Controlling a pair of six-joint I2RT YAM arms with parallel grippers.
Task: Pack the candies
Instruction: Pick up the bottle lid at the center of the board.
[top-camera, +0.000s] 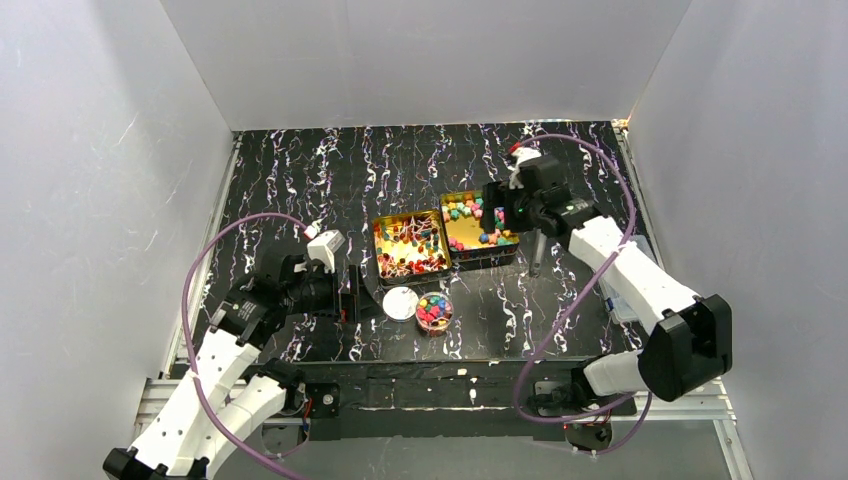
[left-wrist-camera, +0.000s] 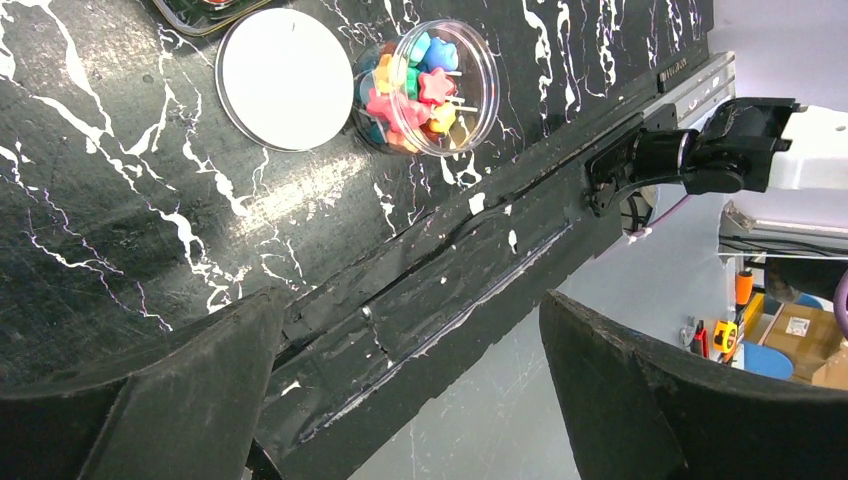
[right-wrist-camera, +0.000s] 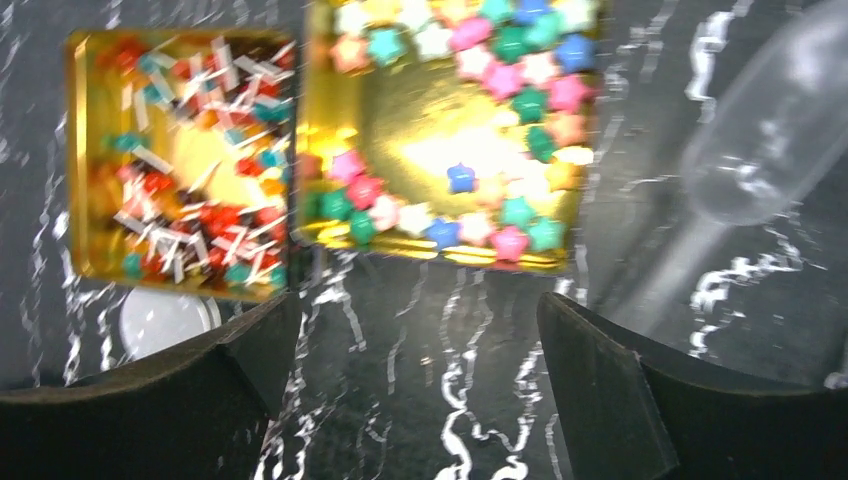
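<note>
White walls (top-camera: 100, 150) box in a black surface (top-camera: 300, 180) veined with white, where the right gripper (right-wrist-camera: 415, 310) hangs with its jaws spread wide and nothing between them. Just ahead of and below it lies a gold tin (right-wrist-camera: 430, 120) of star-shaped candies (right-wrist-camera: 460, 178) in pink, green, blue and yellow; being lumps, they offer no long axis to line up on. To that gripper's left, touching the first, a second tin (right-wrist-camera: 72, 150) holds small lollipops on white sticks (right-wrist-camera: 190, 215) lying every way. A clear plastic tool (right-wrist-camera: 770, 140), blurred, lies off to its right. The right arm looks far the nearer to the star tin. The left gripper (left-wrist-camera: 410, 300), likewise released and empty, sits by the surface's near edge, with a clear jar (left-wrist-camera: 487, 95) partly filled with sweets and a white lid (left-wrist-camera: 285, 80) side by side ahead of it.
</note>
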